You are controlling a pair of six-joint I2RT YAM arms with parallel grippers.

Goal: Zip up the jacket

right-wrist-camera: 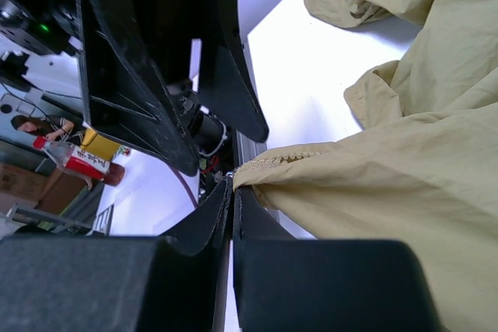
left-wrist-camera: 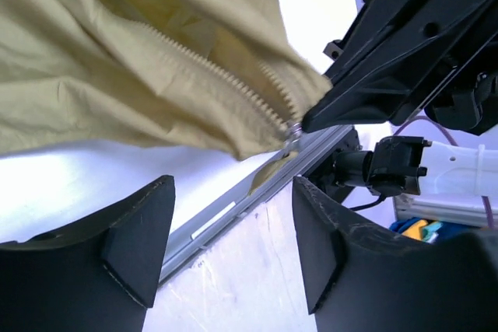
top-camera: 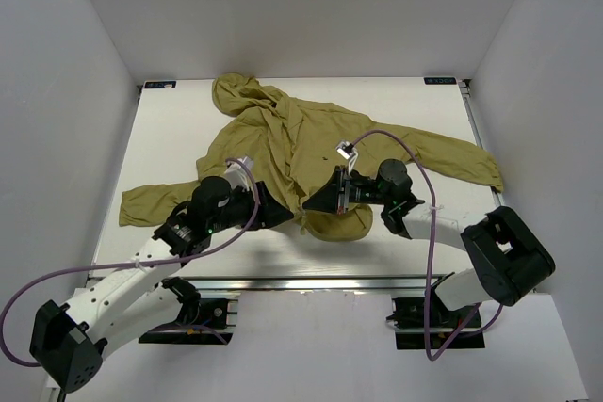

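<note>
A large olive-yellow thin-fabric hooded jacket (top-camera: pixel 283 138) lies wrinkled and spread on the white worktop (top-camera: pixel 170 129). Its hood points to the far edge, and one long sleeve reaches out to each side. The front hem is at the near side, between the two arms.

The left gripper (left-wrist-camera: pixel 233 246) is released: its two black fingers (left-wrist-camera: pixel 140 246) stand wide apart with nothing between them. They sit just below the raised hem and do not touch the cloth. In its wrist view the pale zipper teeth (left-wrist-camera: pixel 218 75) run diagonally down the fabric to the hem corner.

The right gripper (right-wrist-camera: pixel 232 200) is clenched. Its jaws are pressed together on the jacket's hem corner, right at the bottom end of the zipper, and hold that corner lifted off the worktop. The fabric drapes away from the pinch toward the rest of the garment.

From above, the tips of the two grippers are close together at the middle of the hem. The silver metal rail (top-camera: pixel 311 282) along the worktop's near edge lies on the near side of them.
</note>
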